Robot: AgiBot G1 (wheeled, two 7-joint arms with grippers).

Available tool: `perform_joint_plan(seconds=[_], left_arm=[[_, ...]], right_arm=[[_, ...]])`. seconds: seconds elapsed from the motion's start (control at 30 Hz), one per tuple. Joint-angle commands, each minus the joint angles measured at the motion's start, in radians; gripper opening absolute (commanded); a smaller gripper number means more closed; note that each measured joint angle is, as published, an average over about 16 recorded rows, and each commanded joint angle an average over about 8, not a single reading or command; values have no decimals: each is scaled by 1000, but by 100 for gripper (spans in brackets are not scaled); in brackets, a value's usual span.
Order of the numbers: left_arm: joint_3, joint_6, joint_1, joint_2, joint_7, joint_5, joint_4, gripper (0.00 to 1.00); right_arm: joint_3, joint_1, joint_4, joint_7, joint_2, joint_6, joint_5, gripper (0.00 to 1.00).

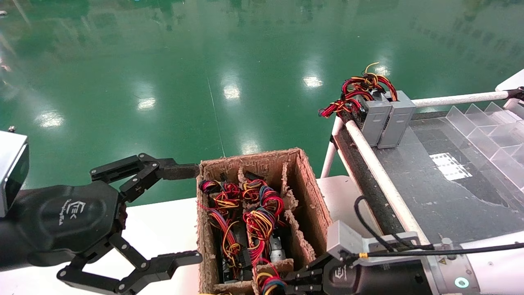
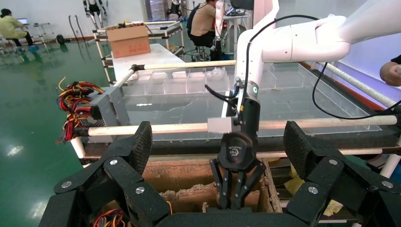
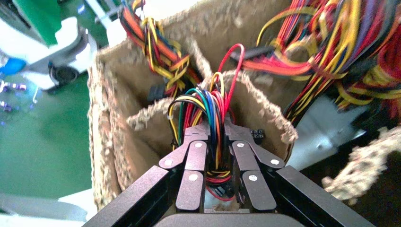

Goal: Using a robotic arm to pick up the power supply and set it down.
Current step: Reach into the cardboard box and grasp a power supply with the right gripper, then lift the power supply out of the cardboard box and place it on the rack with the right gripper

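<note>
in the head view, a torn cardboard box (image 1: 305, 192) with dividers is seen on a white table (image 1: 163, 223), packed with wire bundles. the right gripper (image 1: 286, 282) is lowered into the box's near corner, where the looped wires of the power supply (image 1: 268, 283) are met. the left gripper (image 1: 186, 215) is held beside the box, spread wide and empty. two grey boxes (image 1: 387, 119) with red, black and yellow wires are stood at the corner of the bench (image 1: 450, 196) on the right.

in the left wrist view, the right gripper (image 2: 235, 201) is shown reaching down into the box (image 2: 189, 182), its fingers drawn close together.

in the right wrist view, the fingers (image 3: 195, 165) are clamped on the power supply's wire loop (image 3: 208, 111), red, yellow, blue and black strands being pinched between them.
</note>
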Motion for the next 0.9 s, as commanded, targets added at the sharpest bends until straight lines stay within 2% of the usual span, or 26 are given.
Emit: perform_joint_plan(seconds=[0.03, 0.33, 0.6, 0.9], left_arm=[[0, 0, 0, 0, 0, 0, 0, 100], [0, 0, 0, 0, 0, 0, 0, 100], [0, 0, 0, 0, 0, 0, 0, 100], [0, 0, 0, 0, 0, 0, 0, 100]], right_arm=[[9, -7, 2, -5, 4, 5, 15, 0], [81, -38, 23, -23, 45, 17, 129, 0], [176, -55, 70, -20, 100, 33, 276, 0], [282, -18, 132, -31, 192, 89, 366, 0]])
